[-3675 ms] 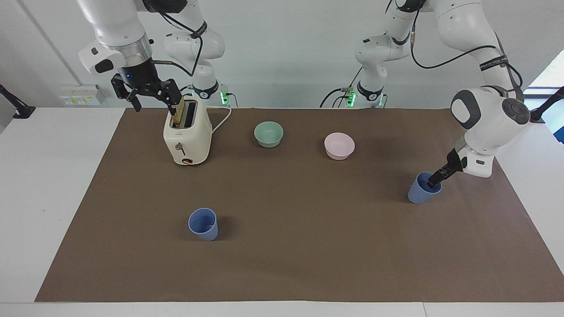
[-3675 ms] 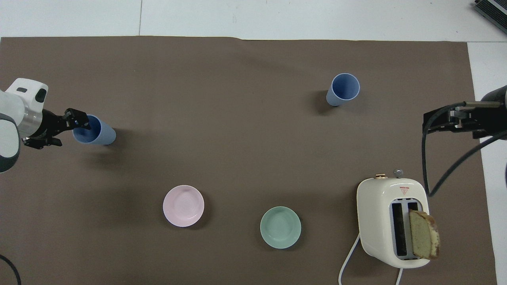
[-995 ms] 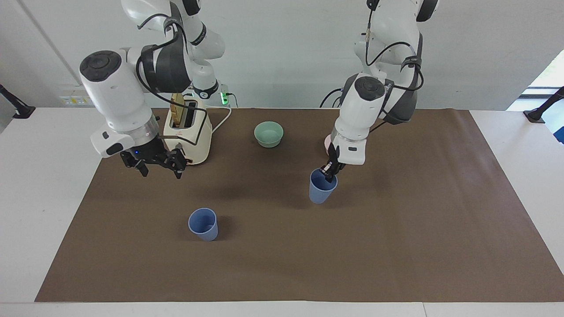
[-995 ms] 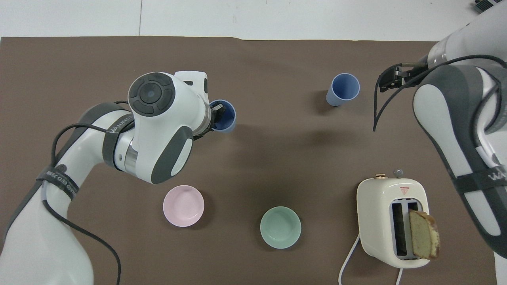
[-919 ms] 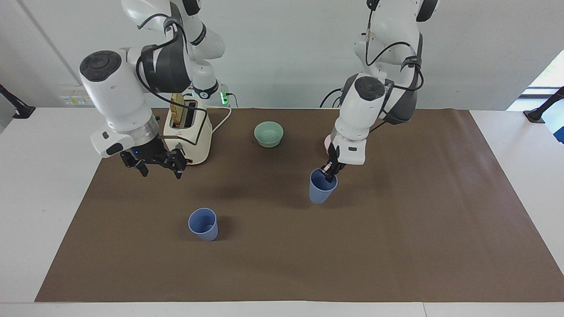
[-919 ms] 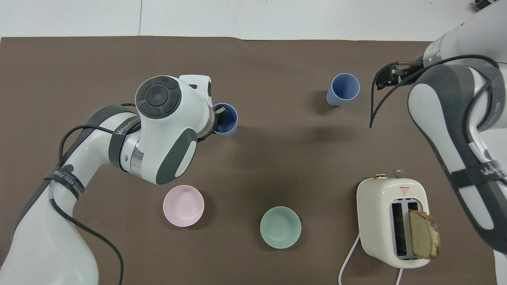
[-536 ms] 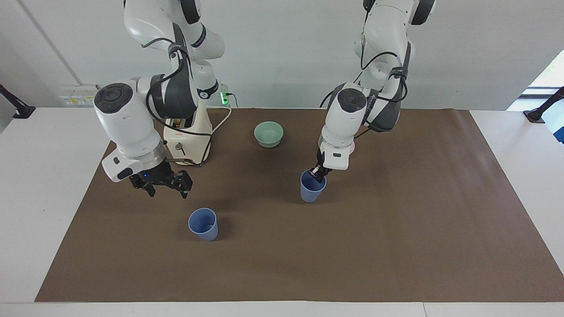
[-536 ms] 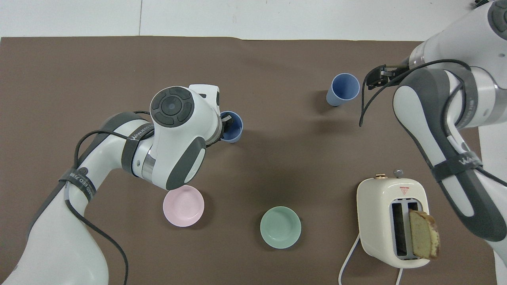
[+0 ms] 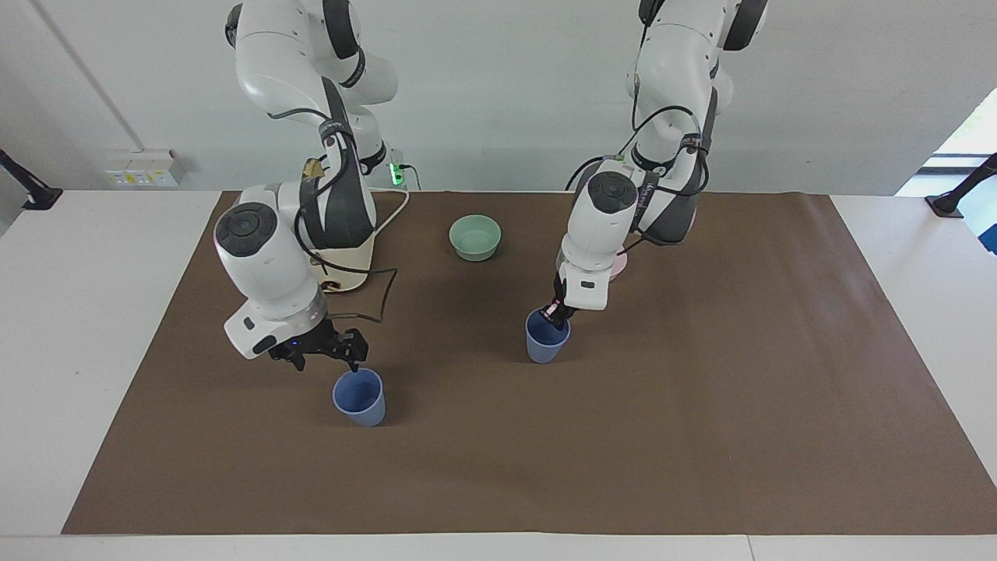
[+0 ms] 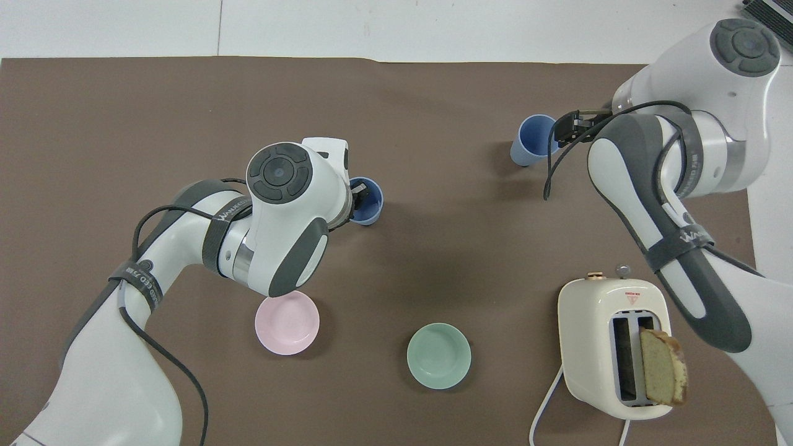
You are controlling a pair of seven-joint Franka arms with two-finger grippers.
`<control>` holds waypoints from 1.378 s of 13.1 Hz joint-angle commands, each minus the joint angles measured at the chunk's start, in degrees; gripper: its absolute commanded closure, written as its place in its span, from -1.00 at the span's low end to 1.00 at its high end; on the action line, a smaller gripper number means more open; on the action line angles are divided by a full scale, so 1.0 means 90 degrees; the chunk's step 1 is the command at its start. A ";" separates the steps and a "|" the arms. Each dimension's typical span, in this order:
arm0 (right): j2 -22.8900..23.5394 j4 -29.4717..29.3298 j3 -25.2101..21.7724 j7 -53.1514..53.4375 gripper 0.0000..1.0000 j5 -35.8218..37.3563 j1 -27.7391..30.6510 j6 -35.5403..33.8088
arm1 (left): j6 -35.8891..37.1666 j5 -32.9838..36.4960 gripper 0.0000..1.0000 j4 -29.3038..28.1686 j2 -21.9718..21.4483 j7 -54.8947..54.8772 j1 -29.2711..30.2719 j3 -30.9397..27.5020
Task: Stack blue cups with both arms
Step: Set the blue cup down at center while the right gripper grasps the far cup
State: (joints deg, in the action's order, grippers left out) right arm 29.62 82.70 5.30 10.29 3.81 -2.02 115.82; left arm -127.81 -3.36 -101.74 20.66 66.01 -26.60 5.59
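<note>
Carrying one blue cup (image 9: 547, 340) by its rim, the left end effector (image 9: 554, 312) is clenched on the wall with one finger inside the mouth, at the centre of the facing frame (can't tell if the base clears the bench (image 9: 701, 436)). The second blue cup (image 9: 359, 397) stands on the bench, low in the frame toward the right arm's end. The right end effector (image 9: 323, 357) hovers released, fingers spread, over the robot-side edge of that rim, gripping nothing. My read: the right one should steady that cup's wall without blocking the mouth. The left then lets go of its cup, leaving it standing on the bench, and backs away. Both cups sit mouth up, long axis vertical, narrow base down.
</note>
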 commanded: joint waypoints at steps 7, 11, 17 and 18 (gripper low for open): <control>0.0224 -0.0078 0.0027 0.0184 -0.36 0.0202 0.0126 0.0364 | 0.0762 0.0432 -1.00 0.0503 -0.0206 -0.0907 0.0337 -0.0162; 0.0215 -0.0087 0.0027 0.0184 0.98 0.0212 0.0136 0.0392 | 0.1036 0.0432 -1.00 0.0484 -0.0673 -0.1862 0.0708 -0.0201; -0.0116 -0.0038 0.0085 0.0194 1.00 0.0075 0.0273 0.0374 | 0.2139 0.0412 -1.00 0.0474 -0.1611 -0.4118 0.1674 -0.0201; -0.0301 -0.0019 0.0085 0.0204 1.00 0.0065 0.0215 0.0296 | 0.2217 0.0412 -1.00 0.0474 -0.1699 -0.4489 0.1821 -0.0192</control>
State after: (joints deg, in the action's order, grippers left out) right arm 30.21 81.71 5.09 11.01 4.10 -0.17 119.49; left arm -109.94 -0.48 -96.71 7.32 30.64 -12.41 3.31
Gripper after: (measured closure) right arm 0.956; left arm 0.000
